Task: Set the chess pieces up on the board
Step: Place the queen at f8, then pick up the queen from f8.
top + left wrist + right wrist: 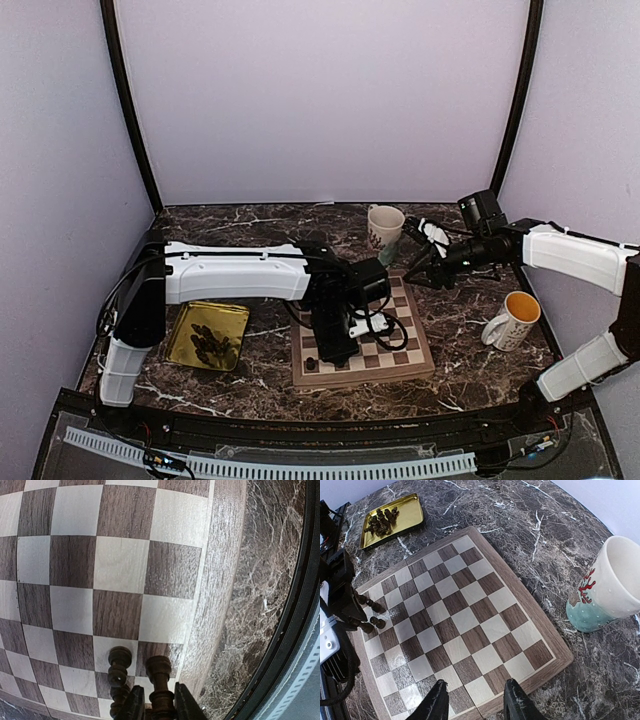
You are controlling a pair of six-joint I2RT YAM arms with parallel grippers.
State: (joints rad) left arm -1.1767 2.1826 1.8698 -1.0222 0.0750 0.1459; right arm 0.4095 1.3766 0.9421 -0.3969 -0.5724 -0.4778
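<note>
The left gripper point(160, 701) was clamped narrowly on a dark chess piece point(159, 672) at the near-left corner of the board point(125, 580), just beside a second piece point(120, 664) standing on a square. The right gripper point(475, 690) hung partly open and empty over the board's far edge, near the coral-patterned mug point(610, 585). The other pieces point(381, 521) lay heaped in the gold tray point(412, 505).

gold tray point(215, 312), patterned mug point(385, 225), yellow-lined mug point(513, 322), marble table point(260, 225)
</note>
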